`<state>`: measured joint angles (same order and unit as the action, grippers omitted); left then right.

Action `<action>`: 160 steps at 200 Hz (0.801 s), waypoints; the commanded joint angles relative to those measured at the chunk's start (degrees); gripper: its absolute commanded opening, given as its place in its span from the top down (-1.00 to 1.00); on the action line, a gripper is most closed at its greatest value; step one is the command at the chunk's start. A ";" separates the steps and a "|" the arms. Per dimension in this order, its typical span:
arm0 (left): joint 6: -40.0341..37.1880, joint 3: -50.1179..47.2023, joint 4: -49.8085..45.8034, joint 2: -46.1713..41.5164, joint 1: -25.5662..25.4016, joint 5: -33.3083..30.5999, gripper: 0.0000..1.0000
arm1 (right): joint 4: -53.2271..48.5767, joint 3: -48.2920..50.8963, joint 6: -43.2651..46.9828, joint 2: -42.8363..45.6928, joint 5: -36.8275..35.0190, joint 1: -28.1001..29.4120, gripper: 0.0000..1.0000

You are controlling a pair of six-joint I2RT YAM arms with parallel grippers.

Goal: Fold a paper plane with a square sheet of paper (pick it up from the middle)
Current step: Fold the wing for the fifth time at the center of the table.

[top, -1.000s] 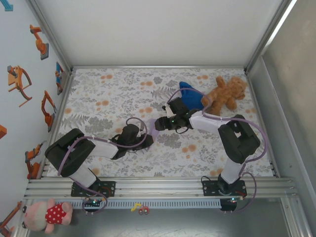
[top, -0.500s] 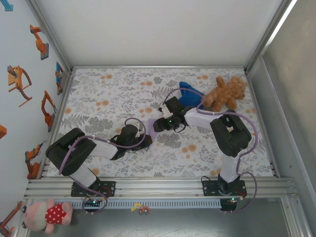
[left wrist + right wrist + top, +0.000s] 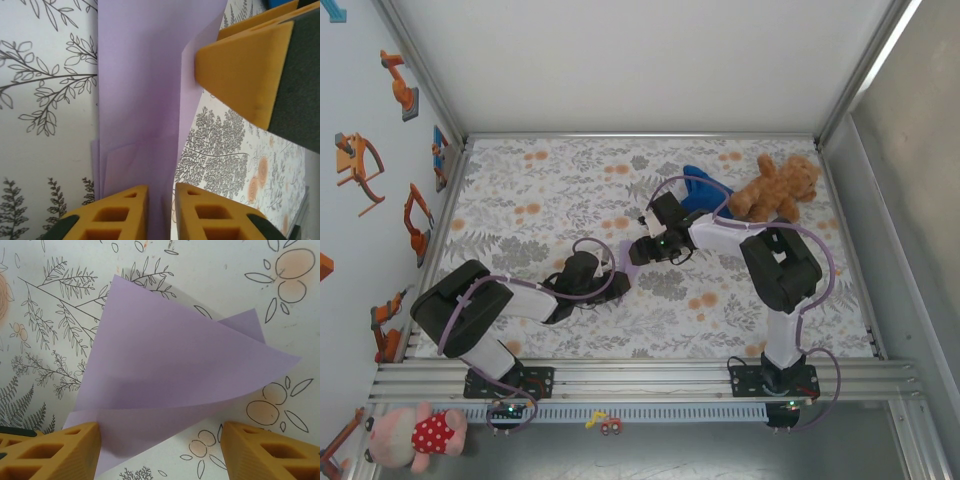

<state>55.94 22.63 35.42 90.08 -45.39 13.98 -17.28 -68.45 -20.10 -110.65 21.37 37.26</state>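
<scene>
The square sheet of paper (image 3: 170, 375) looks thin, light and bendy. It is partly folded and lies mid-table (image 3: 520, 190). I think a soft pinch on a folded edge works best. The right jaws stand wide apart over it. The left jaws are nearly closed; I cannot tell if they pinch it. The flat table has room.

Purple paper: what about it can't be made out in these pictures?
Right wrist view: the purple paper's near corner vanishes at the bottom edge, beside the open right pincer.
Left wrist view: its far end is cut by the top edge; whether the left pincer clamps it is unclear.
Top view: both pincers cover most of it; folds unreadable.
</scene>
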 commanded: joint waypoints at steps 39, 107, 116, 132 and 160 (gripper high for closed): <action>-2.31 2.65 -12.63 -6.76 -0.04 -1.60 0.32 | -0.56 -0.81 0.28 -2.55 -1.43 0.50 -0.28; -3.17 8.50 -22.56 -7.22 -0.33 -5.73 0.16 | -0.39 -0.77 -0.75 -2.29 -0.73 0.62 -0.28; -3.37 9.60 -23.97 -6.59 -0.34 -6.32 0.13 | -0.30 -0.80 -0.98 -2.28 -0.55 0.62 -0.28; -3.41 10.78 -25.32 -5.64 -0.32 -7.11 0.10 | -0.04 -0.78 -1.34 -2.27 -0.28 0.71 -0.28; -3.78 12.63 -26.28 -3.29 -0.43 -6.63 0.09 | -0.05 -0.85 -1.73 -2.29 -0.18 0.72 -0.28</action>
<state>53.71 33.36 12.80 84.88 -45.41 8.08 -17.47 -68.66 -21.10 -110.78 21.41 37.32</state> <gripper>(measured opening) 0.452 0.641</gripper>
